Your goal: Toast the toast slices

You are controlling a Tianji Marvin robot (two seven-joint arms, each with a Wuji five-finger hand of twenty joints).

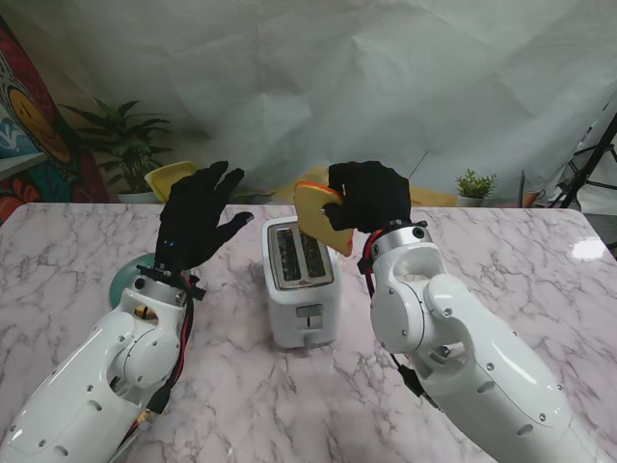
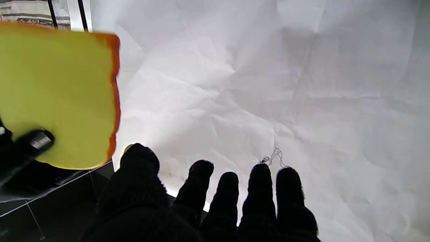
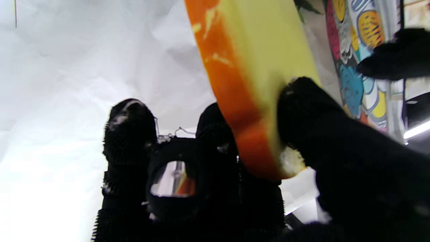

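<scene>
A white two-slot toaster [image 1: 302,281] stands mid-table between my arms. My right hand [image 1: 370,196], black-gloved, is shut on a yellow toast slice [image 1: 321,218] with an orange crust, held tilted in the air just above and right of the toaster's slots. The same toast slice [image 3: 255,77] is pinched between thumb and fingers in the right wrist view, and this toast slice [image 2: 57,97] shows large in the left wrist view. My left hand [image 1: 198,216] is raised left of the toaster, fingers [image 2: 228,188] spread, holding nothing.
A teal plate [image 1: 123,281] lies on the marble table [image 1: 501,260] behind my left forearm. A yellow object [image 1: 169,177] and potted plants [image 1: 474,185] sit at the far edge before a white backdrop.
</scene>
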